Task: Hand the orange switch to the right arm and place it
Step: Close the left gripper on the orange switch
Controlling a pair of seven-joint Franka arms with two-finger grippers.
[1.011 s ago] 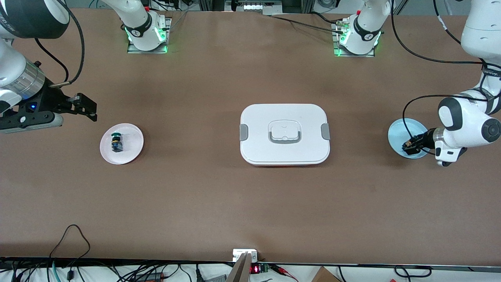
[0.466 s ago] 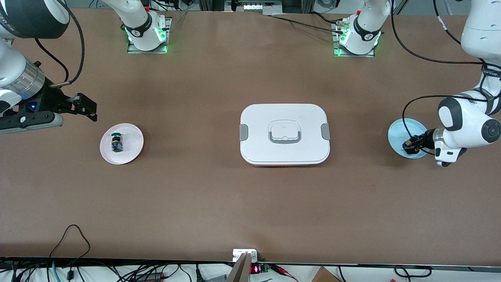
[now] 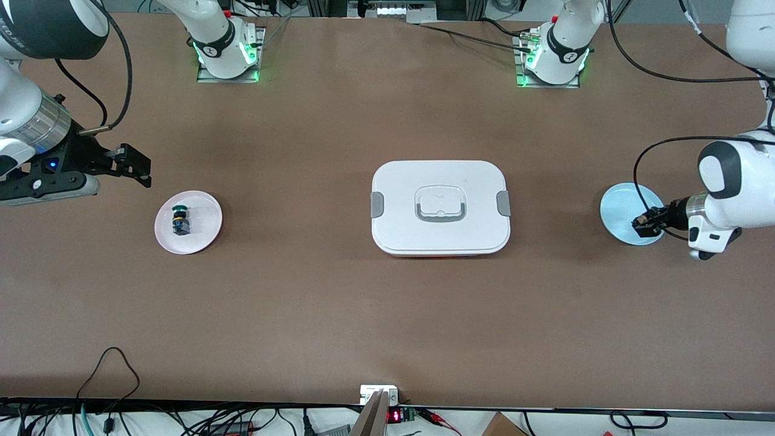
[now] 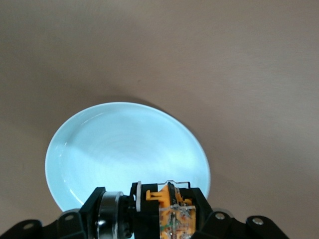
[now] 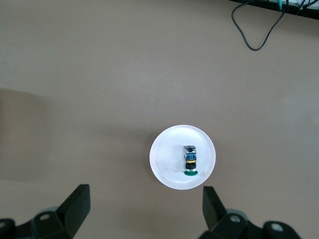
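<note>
My left gripper (image 3: 643,223) grips the orange switch (image 4: 169,215) above the blue saucer (image 3: 620,209); pickup looks done. Handover and placing remain (my right gripper (image 3: 130,165) waits, fingers spread, near the white saucer (image 3: 203,233)).

I am holding my left gripper (image 3: 645,221) clamped over the blue saucer (image 3: 620,209); my right gripper (image 3: 124,162), fingers spread, is waiting well apart.

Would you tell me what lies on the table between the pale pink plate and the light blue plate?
The white lidded container with grey side clips stands between the pale pink plate and the light blue plate, with bare brown tabletop either side, as the front view shows.
</note>
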